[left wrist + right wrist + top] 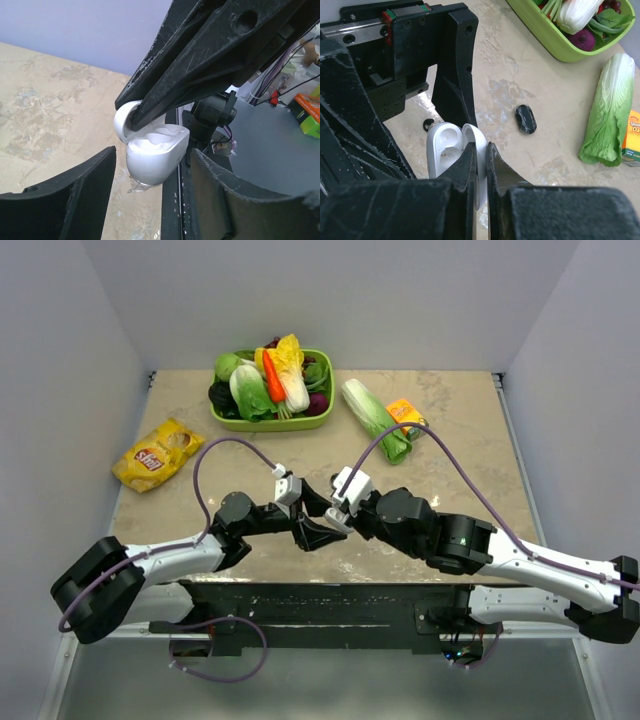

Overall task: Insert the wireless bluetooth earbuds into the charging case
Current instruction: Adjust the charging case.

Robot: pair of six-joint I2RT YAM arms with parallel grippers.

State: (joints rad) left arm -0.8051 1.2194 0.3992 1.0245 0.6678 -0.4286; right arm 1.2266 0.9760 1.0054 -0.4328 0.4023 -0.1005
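An open white charging case (445,150) hangs above the table between the two grippers. Its two sockets look empty. My right gripper (480,150) is shut on the case's flipped-up lid (479,137), pinching it from above; its black fingers (200,55) fill the top of the left wrist view. My left gripper (152,167) is open, with a finger on each side of the case body (155,157) and a gap to both. A tiny black piece (428,124), perhaps a black earbud, lies on the table by the case. No white earbuds show. In the top view the grippers (325,525) partly hide the case.
A closed black case (525,119) lies on the table further out. A green basket (272,423) of vegetables stands at the back, with a cabbage (376,418) and an orange box (405,415) to its right. A yellow chips bag (157,454) lies at the left.
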